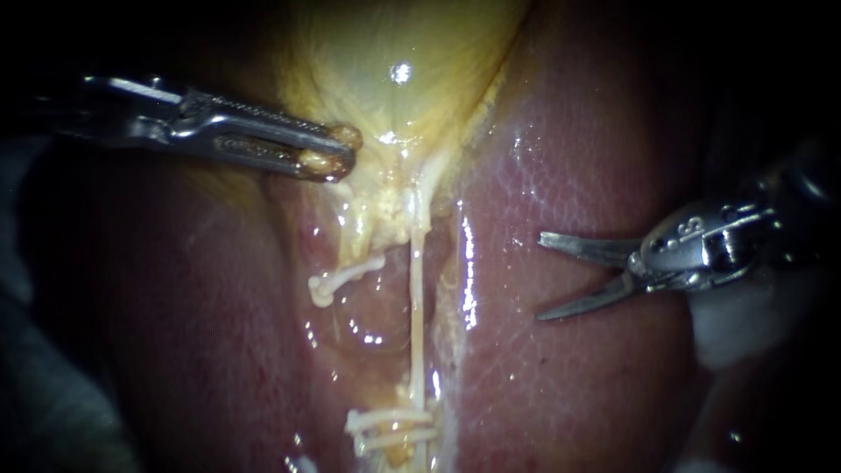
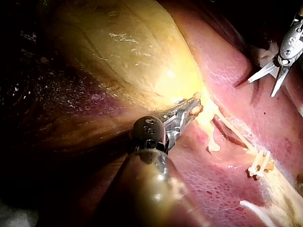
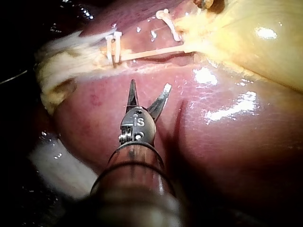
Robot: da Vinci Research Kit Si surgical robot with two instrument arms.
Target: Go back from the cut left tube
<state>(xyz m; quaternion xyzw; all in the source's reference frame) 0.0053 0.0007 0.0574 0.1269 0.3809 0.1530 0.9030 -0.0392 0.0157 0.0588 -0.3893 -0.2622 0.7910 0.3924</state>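
My left instrument [image 1: 335, 154] comes in from the left, its jaws shut on yellow tissue at the lower end of the gallbladder [image 1: 394, 70]. Below it hangs the cut left tube [image 1: 346, 276], a short pale stump with a white clip at its free end. The right tube [image 1: 418, 298] runs whole down to several white clips [image 1: 390, 429]. My right instrument [image 1: 540, 276] hovers over the liver [image 1: 569, 368], right of both tubes, with its two thin blades open and nothing between them. In its own wrist view my right instrument [image 3: 150, 84] sits short of the clips [image 3: 113, 47].
White gauze [image 1: 745, 328] lies under the right instrument's shaft and also shows beside it as gauze [image 3: 57, 170]. The left wrist view shows my left instrument [image 2: 193, 109] on the gallbladder [image 2: 137, 52], with my right instrument [image 2: 261, 88] far ahead.
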